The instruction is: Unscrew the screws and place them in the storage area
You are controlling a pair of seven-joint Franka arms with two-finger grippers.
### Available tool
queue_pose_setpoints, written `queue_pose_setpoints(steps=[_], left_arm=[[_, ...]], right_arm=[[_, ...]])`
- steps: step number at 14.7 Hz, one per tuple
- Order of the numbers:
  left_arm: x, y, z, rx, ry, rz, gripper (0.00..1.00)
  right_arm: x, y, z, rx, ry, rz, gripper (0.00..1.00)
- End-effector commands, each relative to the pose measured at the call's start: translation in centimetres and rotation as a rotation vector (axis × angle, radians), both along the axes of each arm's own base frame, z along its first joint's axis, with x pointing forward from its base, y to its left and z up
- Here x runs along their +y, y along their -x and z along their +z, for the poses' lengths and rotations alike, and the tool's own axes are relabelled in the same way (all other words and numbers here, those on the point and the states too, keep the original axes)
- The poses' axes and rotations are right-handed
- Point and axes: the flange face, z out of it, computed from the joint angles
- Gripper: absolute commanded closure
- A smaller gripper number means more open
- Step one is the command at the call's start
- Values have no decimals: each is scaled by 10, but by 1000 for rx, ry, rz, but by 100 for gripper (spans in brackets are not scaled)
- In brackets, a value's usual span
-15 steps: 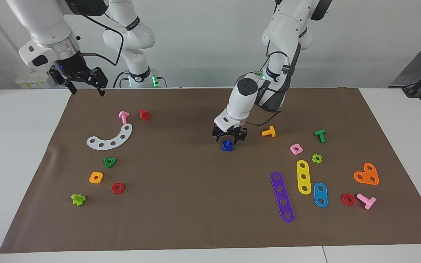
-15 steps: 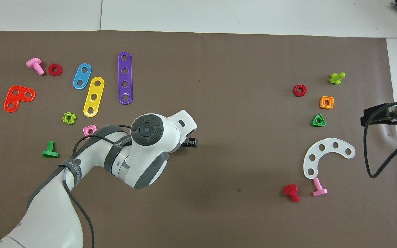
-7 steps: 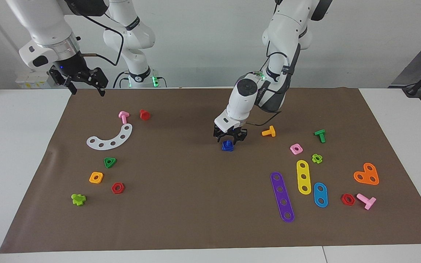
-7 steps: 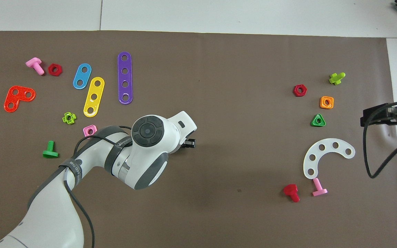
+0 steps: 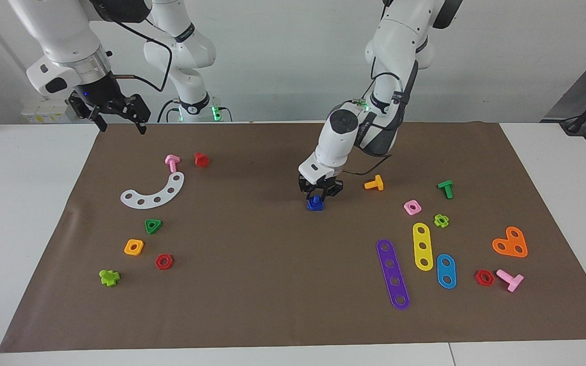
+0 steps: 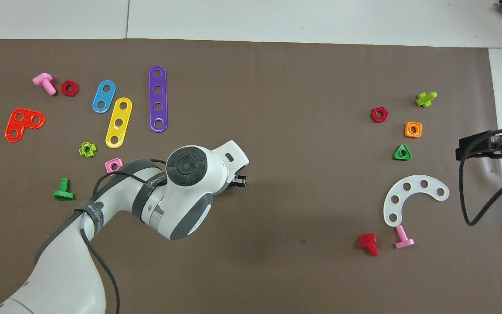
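1. Facing view: the left tool [image 5: 320, 191] stood low over the middle of the brown mat [image 5: 252, 284] on the counter [image 5: 23, 229], its fingers closed around the dark-blue bolt [image 5: 315, 203], which rested on the mat. The right tool [image 5: 118, 120] hung with its fingers apart over the mat's edge, waiting, near the storage area [image 5: 145, 223].
2. Overhead view: the left arm hid the bolt; only a black fingertip [image 6: 241, 180] showed.

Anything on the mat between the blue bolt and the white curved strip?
Nothing: in the facing view the mat is bare between the blue bolt, under the left gripper, and the white curved strip.
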Motion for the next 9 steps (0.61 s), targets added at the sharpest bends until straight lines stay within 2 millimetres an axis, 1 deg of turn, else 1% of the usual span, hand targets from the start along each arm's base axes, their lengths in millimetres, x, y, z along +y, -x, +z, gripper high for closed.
queue_pose_setpoints(steps=[1,5,9], left_arm=[[0,-2,6,-14,-15,8,61],[-5,-4,23,-21,-18,18,61],[-4,-10,52,-32,-28,22,59]], right_arm=[[1,6,0,-17,3,-13,0],[1,6,0,-17,3,-10,0],[0,6,0,-17,3,-10,0]])
